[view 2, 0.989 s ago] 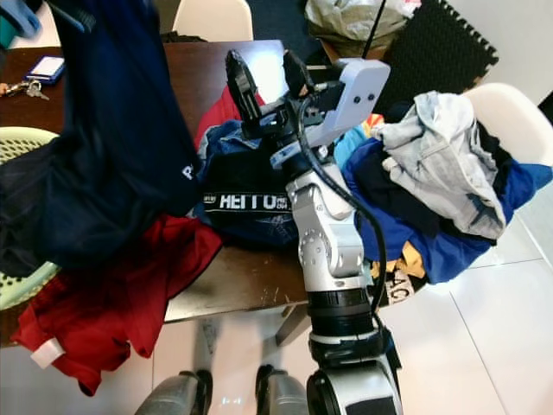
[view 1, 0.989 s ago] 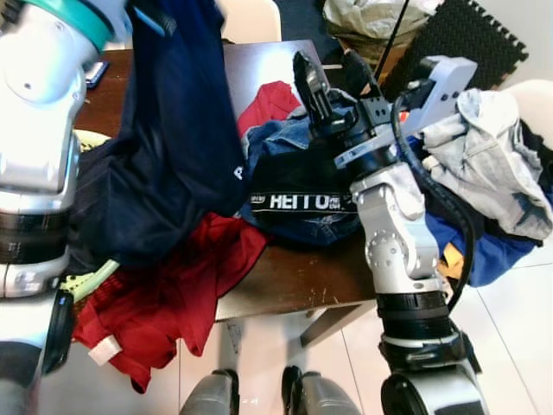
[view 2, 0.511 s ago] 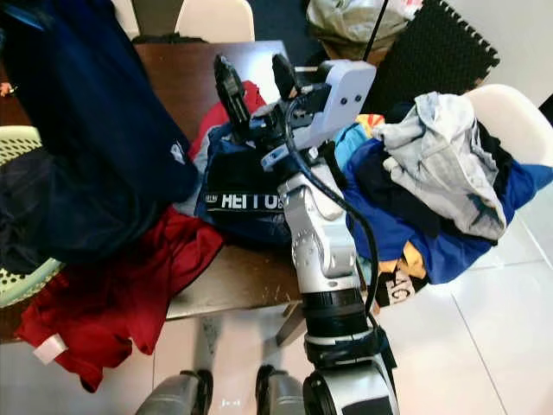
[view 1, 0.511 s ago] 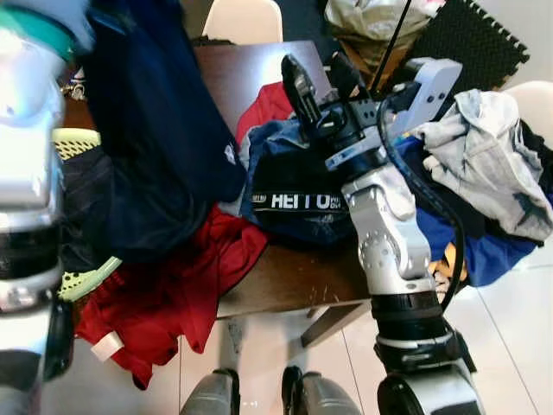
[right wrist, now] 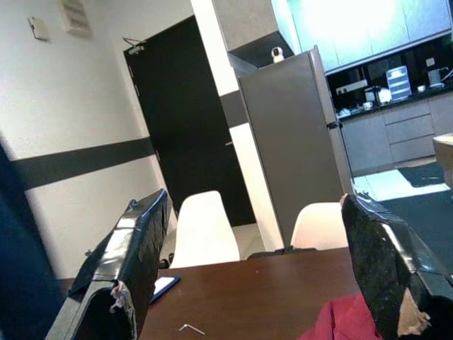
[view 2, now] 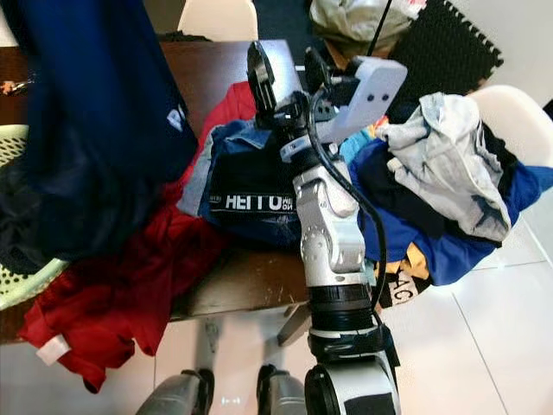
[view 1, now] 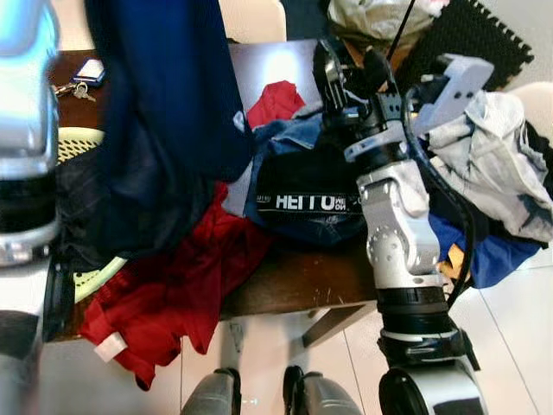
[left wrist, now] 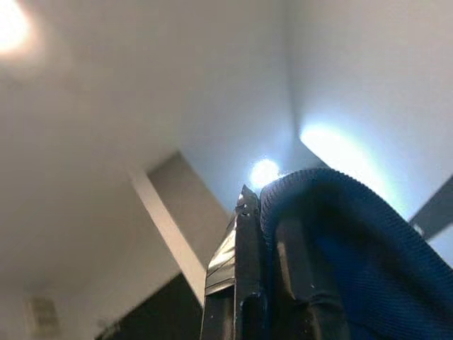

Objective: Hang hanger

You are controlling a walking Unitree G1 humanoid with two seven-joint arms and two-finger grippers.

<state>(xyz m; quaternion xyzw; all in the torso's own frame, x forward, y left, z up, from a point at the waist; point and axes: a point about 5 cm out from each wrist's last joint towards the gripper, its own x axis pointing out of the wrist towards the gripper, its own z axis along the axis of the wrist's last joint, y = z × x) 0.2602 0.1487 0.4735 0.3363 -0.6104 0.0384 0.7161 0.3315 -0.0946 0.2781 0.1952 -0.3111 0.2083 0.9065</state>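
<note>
The left gripper (left wrist: 272, 269), raised high at the left, is clamped on a navy garment (view 1: 168, 112) that hangs over the left of the dark table (view 2: 203, 73); any hanger inside it is hidden. The right gripper (view 1: 350, 65) hovers wide open and empty above the heaped clothes (view 1: 302, 186) at mid-table.

Home: fridge (right wrist: 297, 149), clothes-strewn dining table (view 1: 285, 277)

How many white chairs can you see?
3. One white chair stands behind the table's far side, one sits at the robot's right under a clothes pile, and the right wrist view shows another at the far side.
</note>
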